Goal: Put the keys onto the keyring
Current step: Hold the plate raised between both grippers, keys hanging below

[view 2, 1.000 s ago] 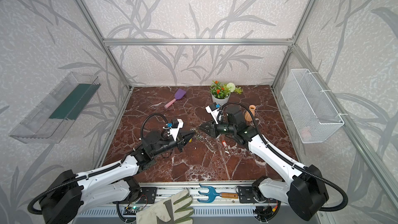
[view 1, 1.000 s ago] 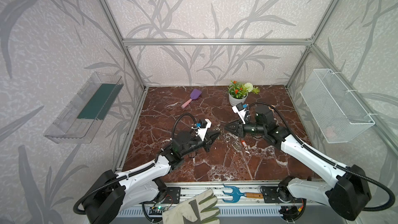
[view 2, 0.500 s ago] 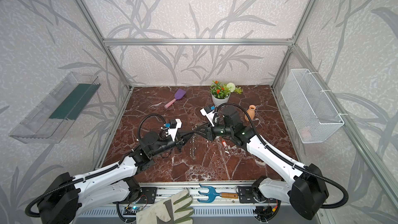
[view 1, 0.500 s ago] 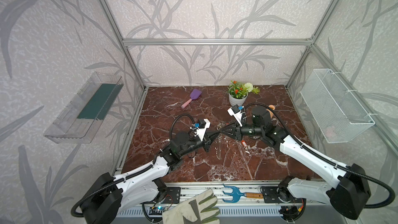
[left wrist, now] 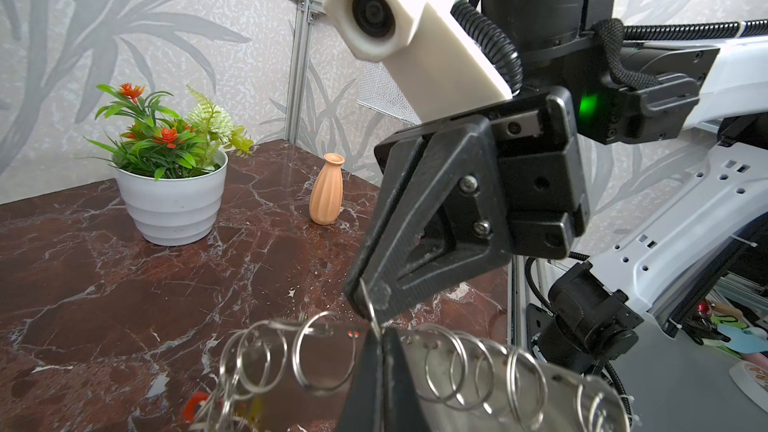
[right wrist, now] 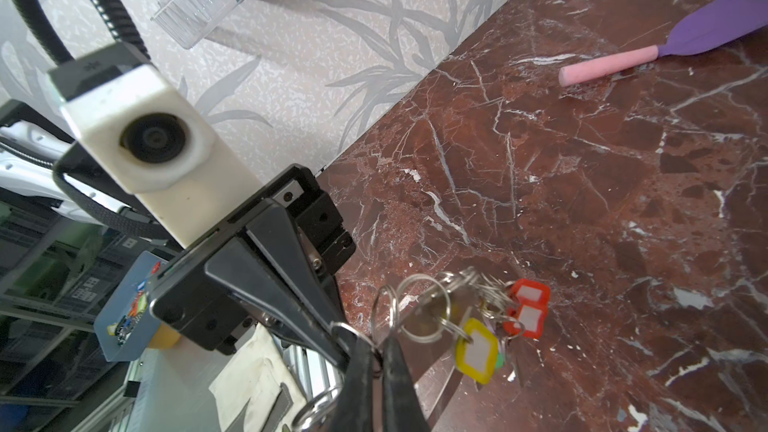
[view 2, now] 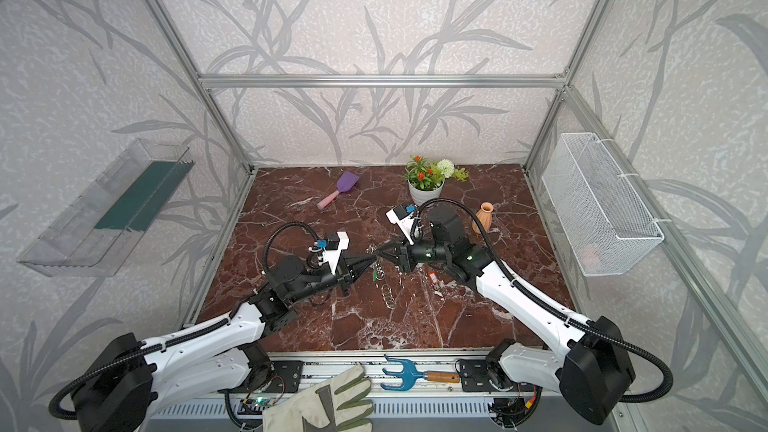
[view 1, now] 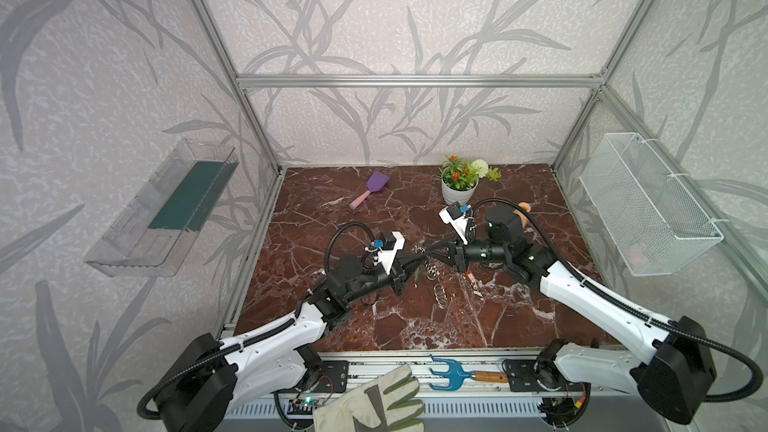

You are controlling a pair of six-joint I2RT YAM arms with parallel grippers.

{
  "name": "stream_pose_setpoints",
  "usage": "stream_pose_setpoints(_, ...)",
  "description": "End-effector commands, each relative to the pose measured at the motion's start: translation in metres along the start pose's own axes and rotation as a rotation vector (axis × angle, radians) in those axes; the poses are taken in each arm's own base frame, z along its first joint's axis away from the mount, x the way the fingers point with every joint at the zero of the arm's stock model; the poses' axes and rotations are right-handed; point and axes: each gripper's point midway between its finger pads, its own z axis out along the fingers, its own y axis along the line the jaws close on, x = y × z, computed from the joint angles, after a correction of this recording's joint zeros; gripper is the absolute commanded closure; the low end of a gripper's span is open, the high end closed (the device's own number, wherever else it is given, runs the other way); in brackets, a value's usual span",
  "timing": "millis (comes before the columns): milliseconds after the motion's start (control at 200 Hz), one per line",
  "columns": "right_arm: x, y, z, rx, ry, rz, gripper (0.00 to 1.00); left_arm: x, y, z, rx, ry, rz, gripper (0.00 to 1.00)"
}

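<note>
Both grippers meet tip to tip above the middle of the table. My left gripper (view 1: 420, 261) (left wrist: 381, 336) is shut on the grey band of the keyring (left wrist: 561, 388), whose silver rings stand out on either side of its jaws. My right gripper (view 1: 431, 252) (right wrist: 376, 351) is shut on one thin silver ring at the band's edge. The rest of the keyring (view 1: 439, 297) hangs in the air above the table. Red keys (right wrist: 528, 292), a yellow key (right wrist: 478, 353) and a green one hang bunched on its rings. Another red key (view 1: 471, 277) lies loose on the table by the right arm.
A white pot with a plant (view 1: 459, 191) and a purple scoop with a pink handle (view 1: 370, 191) stand at the back. An orange vase (view 2: 483, 218) is behind the right arm. A blue hand fork (view 1: 453, 374) and a glove (view 1: 374, 405) lie on the front rail.
My right gripper has moved left to meet the left gripper, and its jaws have closed onto a ring. The left gripper has risen slightly with the keyring.
</note>
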Motion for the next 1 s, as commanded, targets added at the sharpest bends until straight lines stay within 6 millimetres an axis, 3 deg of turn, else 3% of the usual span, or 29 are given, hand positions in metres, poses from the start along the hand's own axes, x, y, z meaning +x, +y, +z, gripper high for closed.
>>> stream_pose_setpoints(0,0.004,0.025,0.001,-0.091,0.009,-0.044,1.0,-0.022,-0.011,-0.002,0.049,-0.084,0.036,1.0)
stream_pose_setpoints(225,0.005,0.027,-0.002,-0.083,0.008,-0.055,1.0,-0.018,-0.009,0.001,0.042,-0.055,0.01,1.0)
stream_pose_setpoints(380,0.004,0.015,-0.009,0.024,0.005,-0.075,1.0,-0.009,-0.001,0.003,0.011,-0.002,-0.035,1.0)
stream_pose_setpoints(560,0.004,0.006,-0.013,0.092,0.02,-0.088,1.0,0.002,0.003,0.002,-0.014,0.044,-0.058,0.85)
stream_pose_setpoints(695,0.007,0.005,-0.011,0.104,0.039,-0.101,1.0,0.006,0.005,0.003,-0.023,0.072,-0.063,0.79)
stream_pose_setpoints(995,0.013,0.006,-0.006,0.12,0.086,-0.132,1.0,0.02,0.006,0.01,-0.007,0.137,-0.066,0.79)
